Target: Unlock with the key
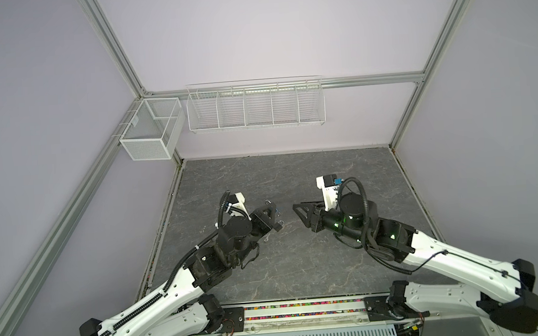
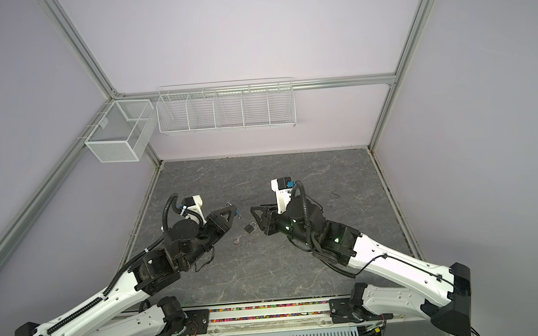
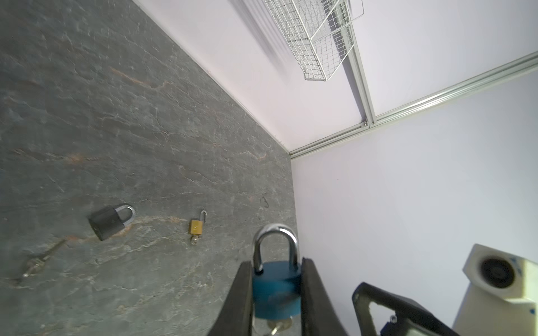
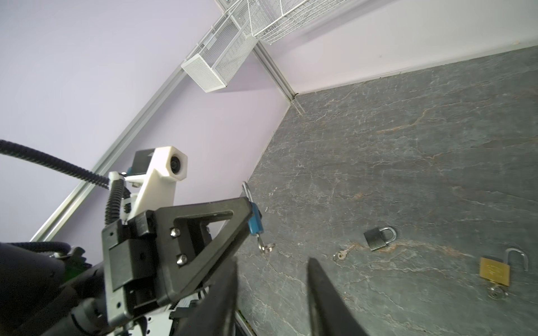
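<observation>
Inserted key (image 3: 279, 326) cut off; loose key (image 3: 43, 260) blurred

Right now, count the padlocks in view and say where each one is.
3. The blue padlock is clamped in the left gripper. The black padlock lies on the table beside a loose key. The brass padlock lies nearby, shackle open. Others may be hidden.

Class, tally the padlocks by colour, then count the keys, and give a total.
Blue padlock: 1
Dark grey padlock: 1
Brass padlock: 1
Keys: 3 (key in the blue padlock, key in the brass padlock, loose key)
Total: 6
</observation>
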